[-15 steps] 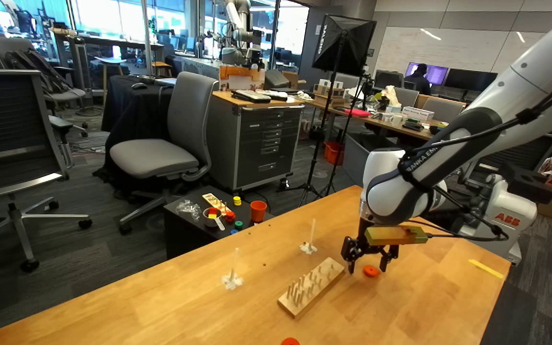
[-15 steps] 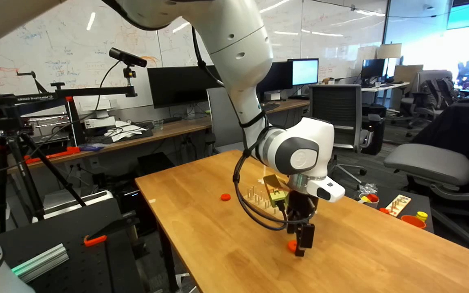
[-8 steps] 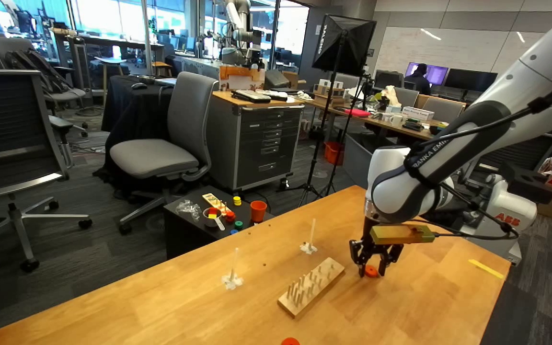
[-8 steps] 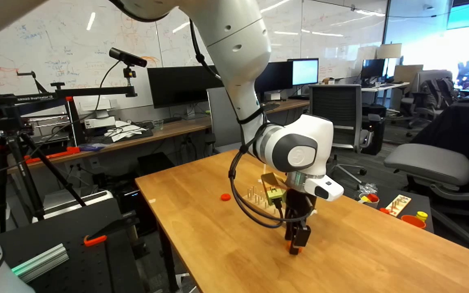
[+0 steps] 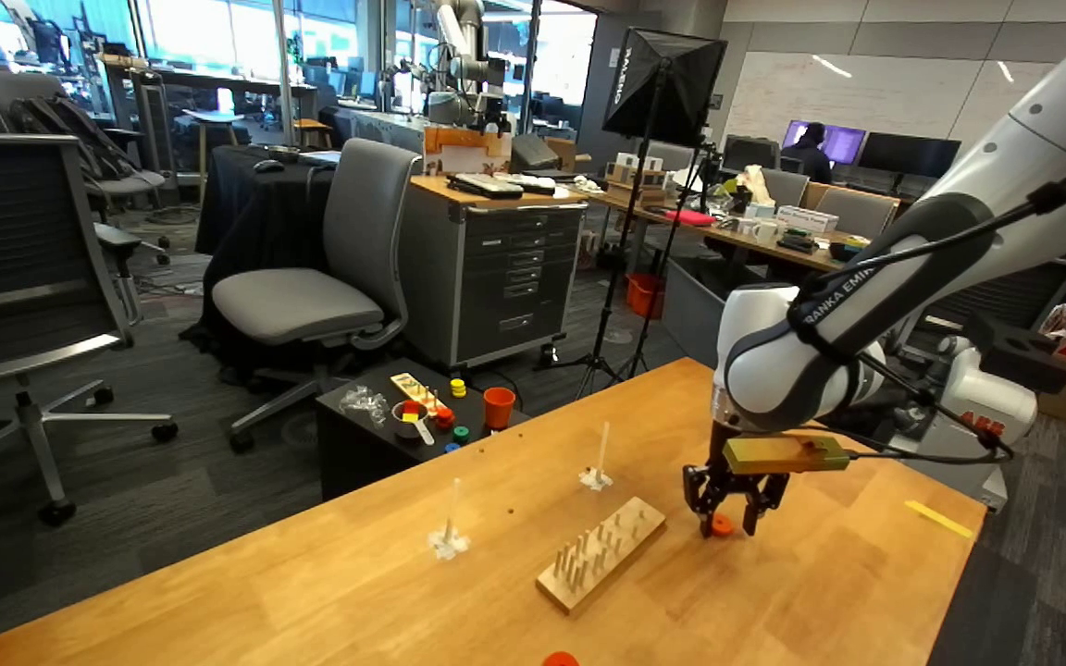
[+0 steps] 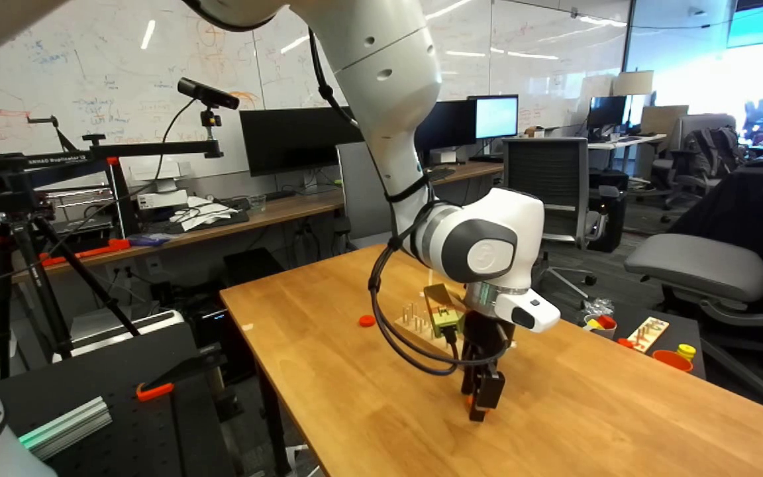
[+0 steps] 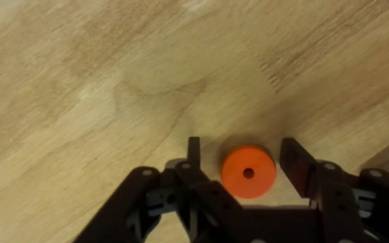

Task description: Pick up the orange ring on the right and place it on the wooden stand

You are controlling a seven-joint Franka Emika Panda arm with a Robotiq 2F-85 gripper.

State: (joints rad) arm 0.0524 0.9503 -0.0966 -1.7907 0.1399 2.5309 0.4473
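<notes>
Hand: fingers partly spread, gripping nothing | bright orange disc-shaped ring: on brown wooden bench, between fingertips | low oblong pale-wood pegged stand: near ring

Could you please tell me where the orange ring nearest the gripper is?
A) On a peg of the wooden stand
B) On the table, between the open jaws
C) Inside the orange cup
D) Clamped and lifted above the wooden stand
B: the wrist view shows the orange ring on the table within the open gripper, a gap showing between it and one jaw.
</notes>
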